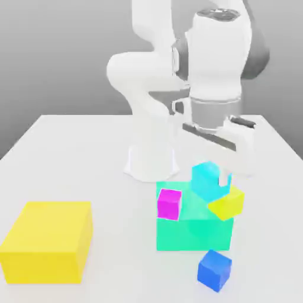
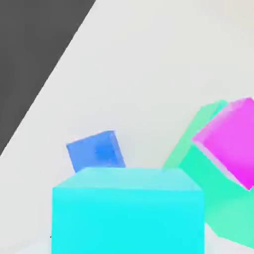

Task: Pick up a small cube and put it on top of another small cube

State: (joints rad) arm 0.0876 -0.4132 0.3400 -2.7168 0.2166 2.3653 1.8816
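While the tool (image 1: pixel 216 179) pointed down over the green block (image 1: pixel 194 234), its two fingers were clamped on the cyan cube (image 1: pixel 207 181). The cyan cube was tilted in the exterior view, above the block's far right part as seen there, and it overlapped the upper left part of the yellow cube (image 1: pixel 229 204). Whether those two cubes touched could not be told. The yellow cube was at the block's right side in the exterior view, reaching past its edge. On the same block, toward the exterior view's left, was the magenta cube (image 1: pixel 170 204). The blue cube (image 1: pixel 214 270) lay on the worktop (image 1: pixel 127 263) just beside the block, nearer the viewer, and the large yellow block (image 1: pixel 50 239) rested well apart at the exterior view's left. In the hand view the cyan cube was close to the camera, overlapping part of the blue cube.
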